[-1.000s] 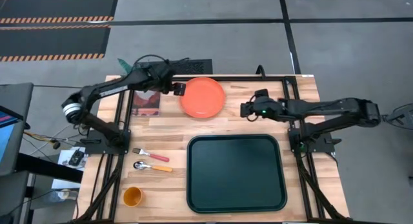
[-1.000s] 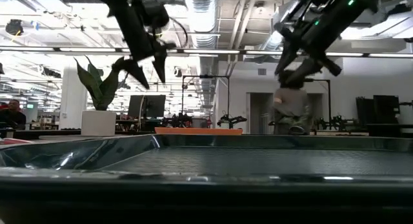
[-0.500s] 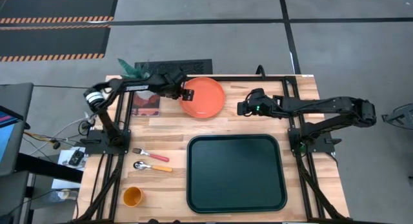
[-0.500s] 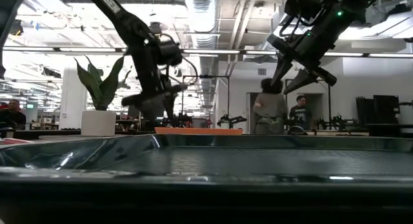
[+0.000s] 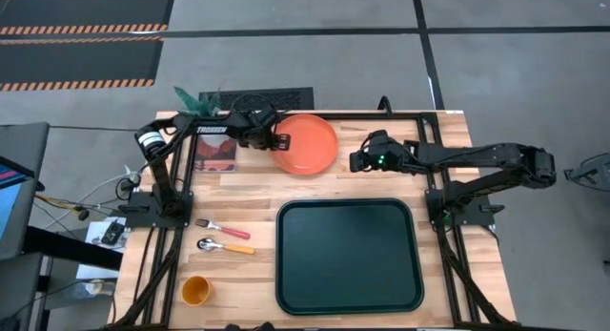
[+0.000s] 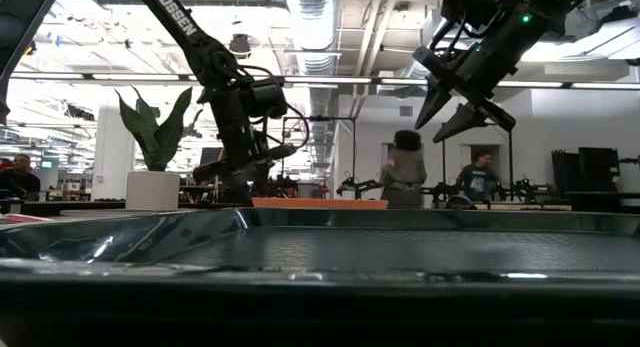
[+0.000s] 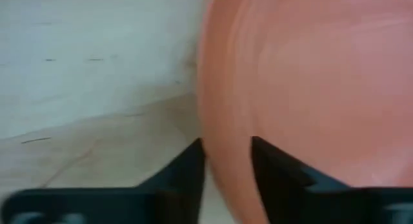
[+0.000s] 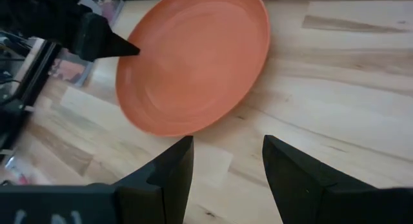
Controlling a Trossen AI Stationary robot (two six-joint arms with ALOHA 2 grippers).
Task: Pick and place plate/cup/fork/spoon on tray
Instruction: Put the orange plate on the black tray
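The orange-red plate (image 5: 307,145) lies at the table's far middle. My left gripper (image 5: 278,140) is at its left rim, shut on it. My right gripper (image 5: 355,161) hangs open in the air just right of the plate, touching nothing; its wrist view looks down on the plate (image 8: 193,62). The dark tray (image 5: 348,257) lies at the near right. The fork (image 5: 221,228), the spoon (image 5: 225,245) and the cup (image 5: 195,290) lie on the wood left of the tray. My left gripper pinches the plate's left rim (image 7: 227,162) between its two fingers, one finger (image 7: 187,175) outside the plate and the other over its inner face. The fingers come mostly from above, tilted a little from the table's left. The plate stays low at table height (image 6: 320,202).
A small picture card (image 5: 216,155) lies on the table left of the plate, under the left arm. A potted plant (image 6: 155,152) stands at the far left corner. People move about in the room behind the table.
My left gripper has come down and toward the table's right edge to the plate's left rim, and has shut on it. The plate has slid a little toward the right edge. My right gripper has moved slightly toward the plate and stays open.
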